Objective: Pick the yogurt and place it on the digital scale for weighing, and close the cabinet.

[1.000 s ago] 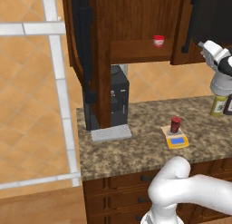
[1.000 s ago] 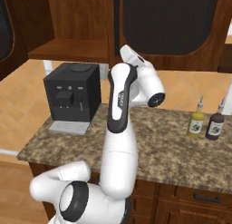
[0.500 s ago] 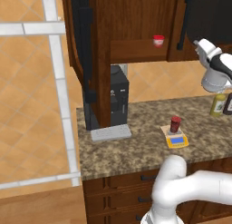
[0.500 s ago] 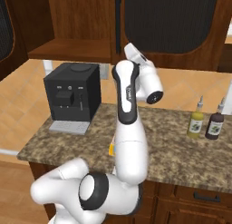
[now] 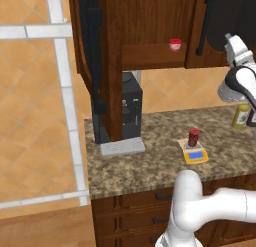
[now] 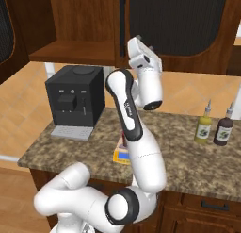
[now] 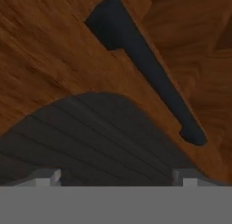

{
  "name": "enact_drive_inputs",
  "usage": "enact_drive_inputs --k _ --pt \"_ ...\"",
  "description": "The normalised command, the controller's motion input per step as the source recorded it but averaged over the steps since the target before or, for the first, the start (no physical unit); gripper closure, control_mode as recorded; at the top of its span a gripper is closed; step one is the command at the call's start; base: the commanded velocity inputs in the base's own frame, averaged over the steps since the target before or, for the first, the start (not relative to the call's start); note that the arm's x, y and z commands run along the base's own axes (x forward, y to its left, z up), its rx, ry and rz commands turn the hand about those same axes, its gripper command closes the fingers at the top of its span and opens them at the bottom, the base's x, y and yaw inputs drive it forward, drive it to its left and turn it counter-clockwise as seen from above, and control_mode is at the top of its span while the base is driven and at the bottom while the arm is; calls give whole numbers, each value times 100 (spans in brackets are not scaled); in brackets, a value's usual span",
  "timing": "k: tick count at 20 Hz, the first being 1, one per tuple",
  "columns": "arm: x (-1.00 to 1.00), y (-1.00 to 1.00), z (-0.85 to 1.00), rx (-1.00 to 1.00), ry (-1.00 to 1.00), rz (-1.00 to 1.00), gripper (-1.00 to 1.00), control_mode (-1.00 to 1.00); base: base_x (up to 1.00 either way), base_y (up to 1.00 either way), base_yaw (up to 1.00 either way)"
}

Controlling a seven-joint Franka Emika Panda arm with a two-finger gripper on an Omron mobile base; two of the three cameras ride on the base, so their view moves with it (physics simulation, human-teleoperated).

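yogurt (image 5: 193, 137) on scale (image 5: 194, 154) | claw (image 5: 232, 40) at cabinet door (image 7: 68, 78), well above | grip open

Speckled granite counter (image 5: 150, 161) over brown drawers (image 5: 145, 211) (dark handles); orange tiled wall (image 5: 30, 116).

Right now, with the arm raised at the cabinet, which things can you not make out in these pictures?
- Digital scale: in the right base view the arm hides most of it; display digits too small.
- Yogurt: label too small to read.
- Cabinet: top cut off by the frame; the left door appears edge-on.
- Red-and-white cup: tiny.
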Motion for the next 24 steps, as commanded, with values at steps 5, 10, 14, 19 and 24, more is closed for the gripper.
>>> enact_drive_inputs --k 5,10,14,19,24 --pt "-65 -62 100 -8 -19 -4 -100 -100 0 0 0" --pt "-99 -45 95 -12 1 0 -100 -100 0 0 0" --pt "-100 19 57 -5 31 2 -100 -100 0 0 0" --pt "-100 99 0 0 63 26 -100 -100 0 0 0" --pt "-94 100 -16 -3 39 42 -100 -100 0 0 0"
